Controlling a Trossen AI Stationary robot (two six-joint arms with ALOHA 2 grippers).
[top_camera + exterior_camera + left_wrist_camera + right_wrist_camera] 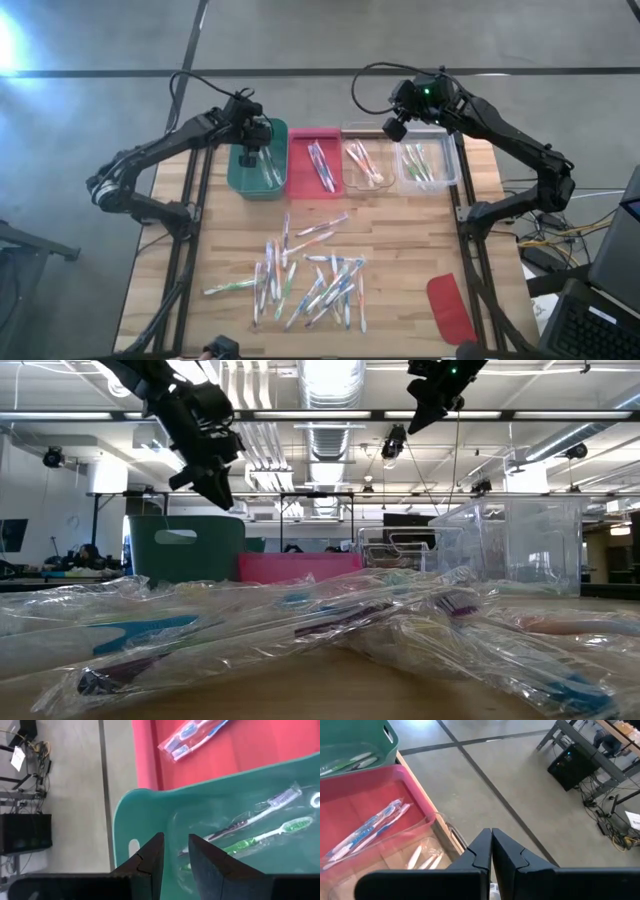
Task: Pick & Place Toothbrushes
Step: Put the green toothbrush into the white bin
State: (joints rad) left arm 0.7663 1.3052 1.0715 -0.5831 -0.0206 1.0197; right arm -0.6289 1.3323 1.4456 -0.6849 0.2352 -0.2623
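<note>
Overhead, left gripper (250,152) hovering above green bin (280,185), jaws slightly apart and empty, right gripper (397,124) closed tight over clear bins (452,178), wrapped toothbrushes (310,280) lying mid-table, colours blurring under plastic.

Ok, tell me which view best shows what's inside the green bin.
Left wrist view: it looks straight into the green bin, showing its wrapped toothbrushes. High view shows them small, low view only the wall, right wrist view just a corner.

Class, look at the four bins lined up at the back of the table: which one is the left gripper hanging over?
The green bin, at the left end of the row. The left gripper hangs above it, empty; the red and two clear bins have no gripper directly over them.
</note>
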